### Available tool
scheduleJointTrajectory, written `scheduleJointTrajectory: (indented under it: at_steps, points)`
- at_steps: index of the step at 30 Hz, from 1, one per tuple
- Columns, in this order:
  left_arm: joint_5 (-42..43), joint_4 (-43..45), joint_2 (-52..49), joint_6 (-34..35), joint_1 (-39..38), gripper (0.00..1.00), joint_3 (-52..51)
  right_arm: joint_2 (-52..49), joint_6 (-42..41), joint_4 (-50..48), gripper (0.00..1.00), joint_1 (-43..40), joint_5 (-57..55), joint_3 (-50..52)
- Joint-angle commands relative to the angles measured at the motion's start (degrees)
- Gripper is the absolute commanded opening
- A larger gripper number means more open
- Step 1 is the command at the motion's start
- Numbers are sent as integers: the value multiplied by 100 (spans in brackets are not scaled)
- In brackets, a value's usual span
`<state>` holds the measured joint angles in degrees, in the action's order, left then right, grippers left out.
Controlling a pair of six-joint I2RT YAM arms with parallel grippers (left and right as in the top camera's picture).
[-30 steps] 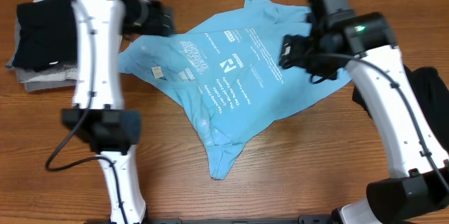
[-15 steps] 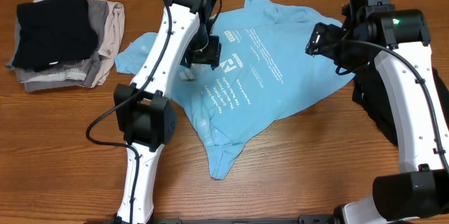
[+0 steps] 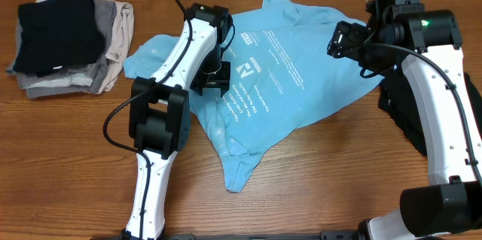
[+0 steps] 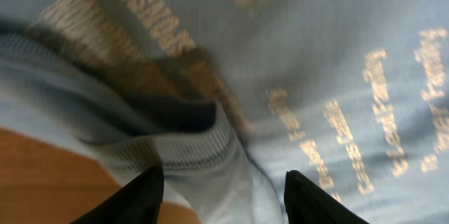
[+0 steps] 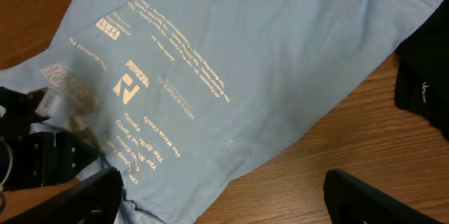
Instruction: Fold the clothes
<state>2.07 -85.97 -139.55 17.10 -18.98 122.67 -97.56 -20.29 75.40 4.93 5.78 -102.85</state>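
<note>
The wooden table (image 3: 324,187) bears one light blue T-shirt (image 3: 279,82), crumpled at its left side, print upward. One black garment (image 3: 56,33) tops the folded stack (image 3: 113,52) far left; a second black garment (image 5: 424,76), plainest from the right wrist, lies beside the shirt's right edge. Only the left wrist shows the left claw (image 4: 221,182) closing astride a ribbed band (image 4: 189,150). The right claw (image 5: 221,182) hangs released above the shirt.

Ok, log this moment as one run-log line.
T-shirt: rumpled on table, unfolded | left gripper: closing, at ribbed shirt edge | right gripper: open, above shirt's right side | clothes stack: table's far-left corner
</note>
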Motion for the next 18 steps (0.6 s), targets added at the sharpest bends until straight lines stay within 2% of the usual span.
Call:
scheduleJointTrajectory:
  at_steps: [1, 5, 8, 18]
  points:
    - [-216, 229, 4, 90, 44, 53, -221, 101, 90, -44, 95, 13, 28, -61]
    - [-505, 330, 4, 92, 59, 33, -262, 101, 107, -52, 95, 15, 28, -61]
    - [-678, 157, 4, 92, 111, 4, -262, 101, 107, -81, 95, 15, 28, -61]
    - [-1027, -1093, 68, 258, 634, 4, -258, 101, 149, -129, 95, 15, 28, -61]
